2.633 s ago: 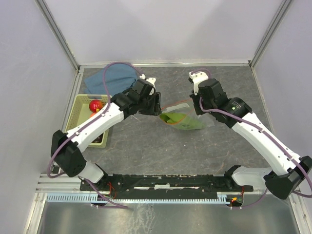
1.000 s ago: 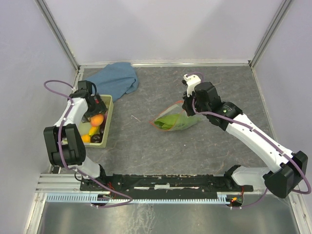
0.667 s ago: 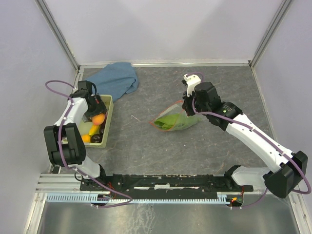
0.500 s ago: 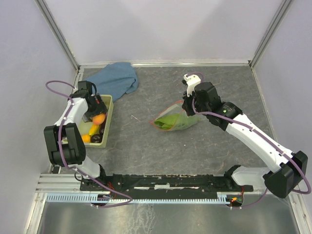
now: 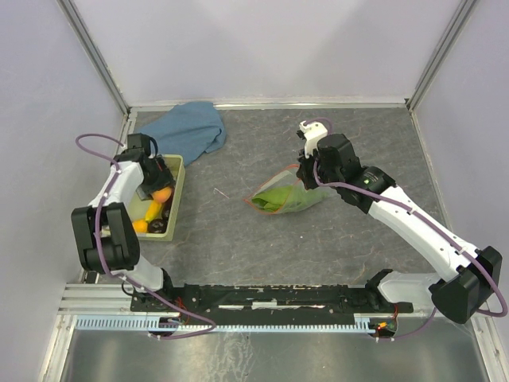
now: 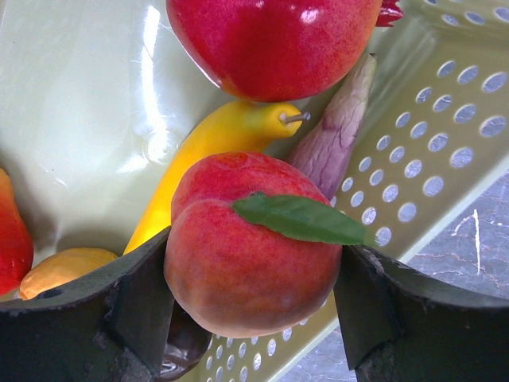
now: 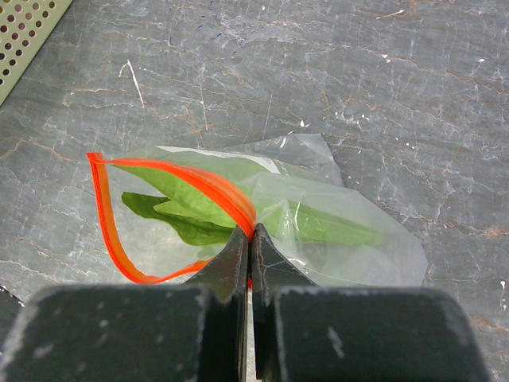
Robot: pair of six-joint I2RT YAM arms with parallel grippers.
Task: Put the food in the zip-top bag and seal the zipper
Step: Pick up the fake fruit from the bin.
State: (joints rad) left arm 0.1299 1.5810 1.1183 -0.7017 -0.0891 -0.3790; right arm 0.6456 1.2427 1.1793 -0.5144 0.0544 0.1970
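Two grippers loaded; read left to right. Your left gripper (image 6: 253,306) sits inside pale green perforated plastic basket (image 6: 445,159), fingers clamped partway shut around red-orange toy peach with green leaf (image 6: 231,239). Red pomegranate (image 6: 274,40), yellow banana (image 6: 215,139) and purple vegetable (image 6: 334,135) lie beside it. Crumpled blue cloth (image 5: 184,129) lies behind basket. Over grey stone-patterned table (image 5: 238,247), near centre, clear zip-top bag (image 7: 350,239) is held up by its rim with leafy green toy (image 7: 187,208) inside and red-orange zipper strip (image 7: 208,187) gaping in loop. Your right gripper (image 7: 250,239) pinches that strip, jaws fully together.

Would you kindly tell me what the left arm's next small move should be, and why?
Probably lift straight up: the left gripper clamps the peach inside the basket, and the right gripper pinches the zip-top bag mouth open.
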